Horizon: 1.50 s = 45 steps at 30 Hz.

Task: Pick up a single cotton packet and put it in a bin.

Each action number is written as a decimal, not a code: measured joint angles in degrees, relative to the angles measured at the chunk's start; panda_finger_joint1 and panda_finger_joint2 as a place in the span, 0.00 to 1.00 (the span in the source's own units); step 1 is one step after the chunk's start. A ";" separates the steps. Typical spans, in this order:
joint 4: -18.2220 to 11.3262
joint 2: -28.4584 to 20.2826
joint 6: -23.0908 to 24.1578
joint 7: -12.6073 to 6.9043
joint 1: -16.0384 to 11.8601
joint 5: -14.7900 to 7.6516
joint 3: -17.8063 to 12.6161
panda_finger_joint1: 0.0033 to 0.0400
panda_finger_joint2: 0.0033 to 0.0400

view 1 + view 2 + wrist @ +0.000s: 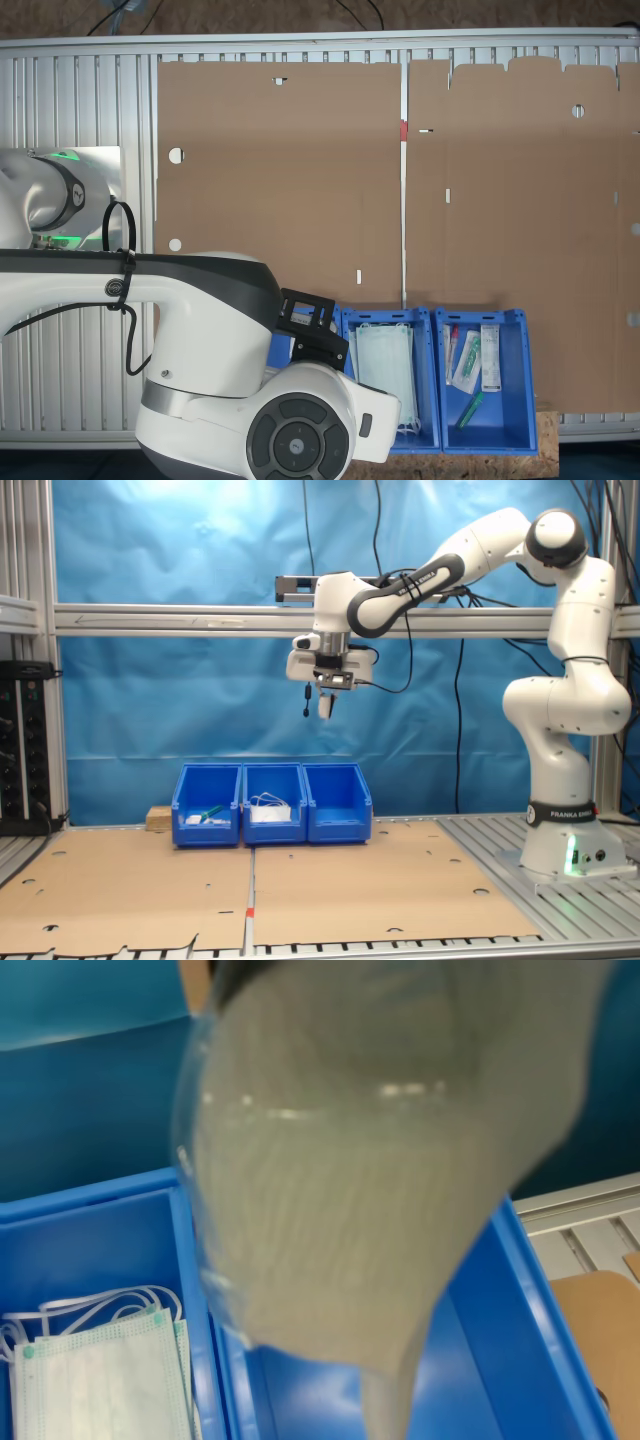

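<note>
In the second exterior view my gripper (327, 690) hangs high above the row of bins, shut on a small white cotton packet (325, 706) that dangles from its fingers. In the wrist view the cotton packet (370, 1190) is close and blurred, pale and partly see-through, over the inside of a blue bin (520, 1340). That bin (338, 802) is the end one at the second exterior view's right, and no contents show in it. In the first exterior view my arm covers it except for a blue sliver of the bin (281, 348).
Beside it stands a blue bin with pale green face masks (274, 808) (350, 322) (100, 1230), then one with thin green-and-white packets (207, 808) (522, 380). Cardboard sheets (350, 890) (280, 170) cover the table. A wooden block (158, 818) lies beside the bins.
</note>
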 joint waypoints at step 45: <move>0.00 0.02 1.23 0.00 0.02 -0.01 0.00 1.00 1.00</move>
